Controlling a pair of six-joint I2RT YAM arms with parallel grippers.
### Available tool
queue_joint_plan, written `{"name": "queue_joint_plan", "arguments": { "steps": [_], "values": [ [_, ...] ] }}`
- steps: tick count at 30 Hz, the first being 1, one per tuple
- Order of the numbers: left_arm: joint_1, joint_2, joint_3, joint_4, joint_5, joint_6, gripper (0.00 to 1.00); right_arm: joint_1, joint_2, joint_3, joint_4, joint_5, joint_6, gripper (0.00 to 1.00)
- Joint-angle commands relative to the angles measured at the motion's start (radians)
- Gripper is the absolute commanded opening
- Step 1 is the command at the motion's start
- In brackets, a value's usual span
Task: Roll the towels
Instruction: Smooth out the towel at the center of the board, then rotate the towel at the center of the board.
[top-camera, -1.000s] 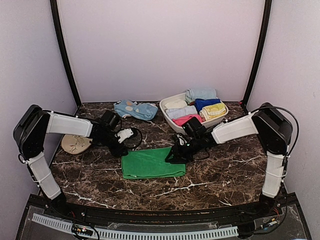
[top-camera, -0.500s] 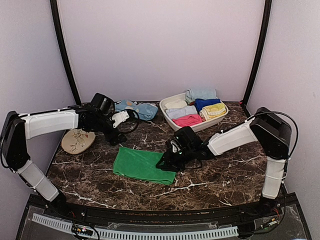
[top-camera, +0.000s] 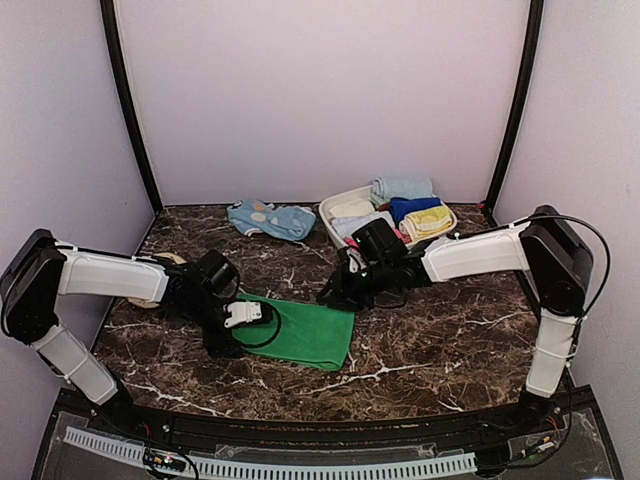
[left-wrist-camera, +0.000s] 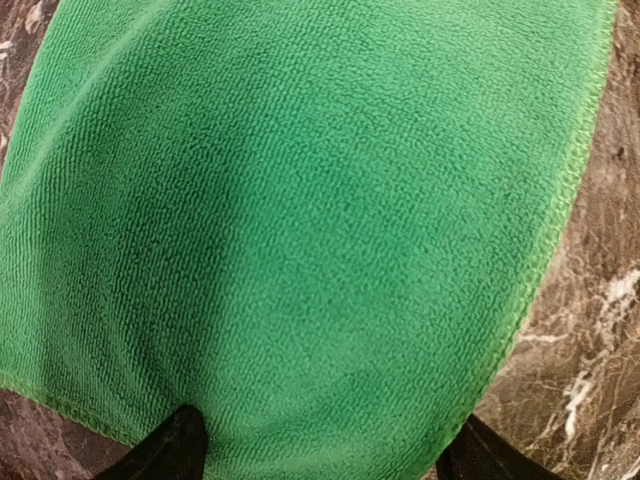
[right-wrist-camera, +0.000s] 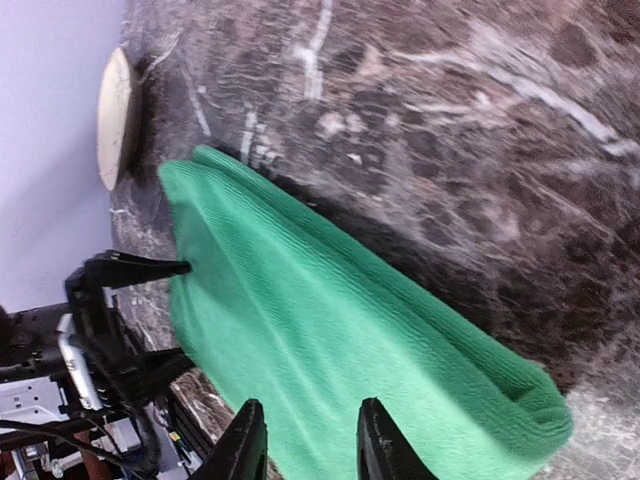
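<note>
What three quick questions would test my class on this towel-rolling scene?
1. True or false: the green towel is already rolled up.
2. The white basket of folded cloths sits: A, at the far right of the marble table; B, at its near left; C, on the green towel.
3. Fill in: the gripper whose open fingers straddle the towel's edge is the ____ one.

Key: 1 false, it lies flat and unrolled; 2 A; 3 left, the left gripper.
</note>
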Motion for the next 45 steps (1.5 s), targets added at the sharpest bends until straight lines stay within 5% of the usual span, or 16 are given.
{"name": "queue_joint_plan", "arguments": {
  "steps": [1, 4, 21, 25, 32, 36, 45],
  "values": [
    [0.003, -0.009, -0.045, 0.096, -0.119, 0.004, 0.8, -0.012, 0.018, -0.095, -0.069, 0.042, -0.044, 0.29],
    [0.007, 0.014, -0.064, 0.163, -0.209, 0.014, 0.8, -0.003, 0.008, -0.151, -0.067, 0.056, -0.042, 0.17],
    [0.261, 0.142, 0.18, 0.352, -0.394, 0.245, 0.93, 0.234, 0.095, -0.1, 0.134, -0.015, 0.146, 0.2],
    [0.337, 0.09, 0.283, 0.19, -0.306, 0.216, 0.92, 0.242, 0.09, 0.002, 0.067, -0.067, 0.102, 0.23],
    [0.356, -0.086, 0.234, 0.061, -0.164, 0.155, 0.92, 0.223, 0.078, 0.145, -0.032, -0.12, 0.008, 0.28],
    [0.353, -0.112, 0.257, -0.03, 0.031, 0.014, 0.91, 0.252, 0.209, 0.205, 0.109, -0.26, 0.032, 0.19],
    [0.352, -0.046, 0.263, -0.046, 0.09, -0.062, 0.89, 0.285, 0.376, 0.237, 0.128, -0.34, 0.006, 0.1]
  ]
}}
